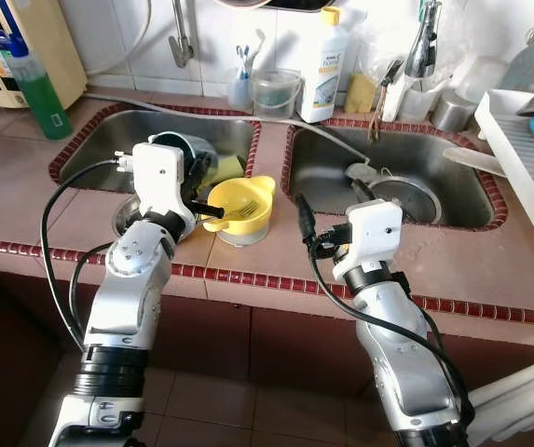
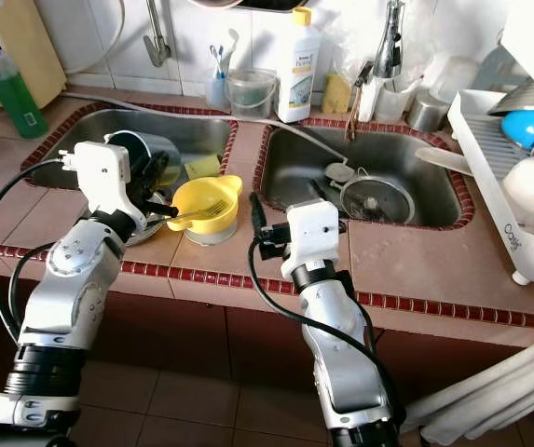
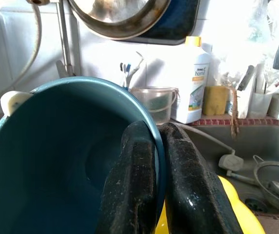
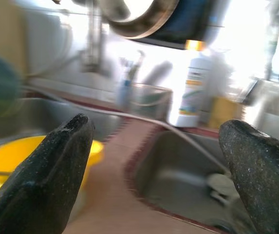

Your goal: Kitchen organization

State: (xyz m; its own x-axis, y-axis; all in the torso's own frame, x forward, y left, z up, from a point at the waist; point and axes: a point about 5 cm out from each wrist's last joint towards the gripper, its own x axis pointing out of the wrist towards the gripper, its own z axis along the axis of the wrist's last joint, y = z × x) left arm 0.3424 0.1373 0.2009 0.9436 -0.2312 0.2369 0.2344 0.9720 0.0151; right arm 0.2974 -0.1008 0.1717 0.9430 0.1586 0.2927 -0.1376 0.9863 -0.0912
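The left gripper [image 3: 158, 195] is at the left middle of the head view, by the near edge of the left sink [image 1: 108, 140]. Its two black fingers [image 3: 134, 185] are squeezed together on the rim of a blue pot [image 3: 56, 161]. One finger is inside the pot and one is outside. The pot is tipped up over the corner of the sink.

Just right of the pot, a yellow bowl [image 1: 248, 200] stands on the pink tiled surface [image 1: 453, 270] between the two sinks. A metal fork [image 1: 239, 213] lies in the bowl.

The right gripper [image 4: 158, 161] is in the lower middle of the head view, over the front edge of the surface near the right sink [image 1: 453, 177]. Its fingers [image 4: 56, 165] are wide apart and hold nothing. The wrist picture is blurry.

A strainer [image 1: 402, 194] sits in the right sink. A white bottle [image 1: 324, 65] and a clear cup [image 1: 274, 91] stand at the back wall, in the upper middle. A green bottle [image 1: 38, 88] stands at the upper left. A white dish rack [image 1: 527, 149] stands at the right edge.
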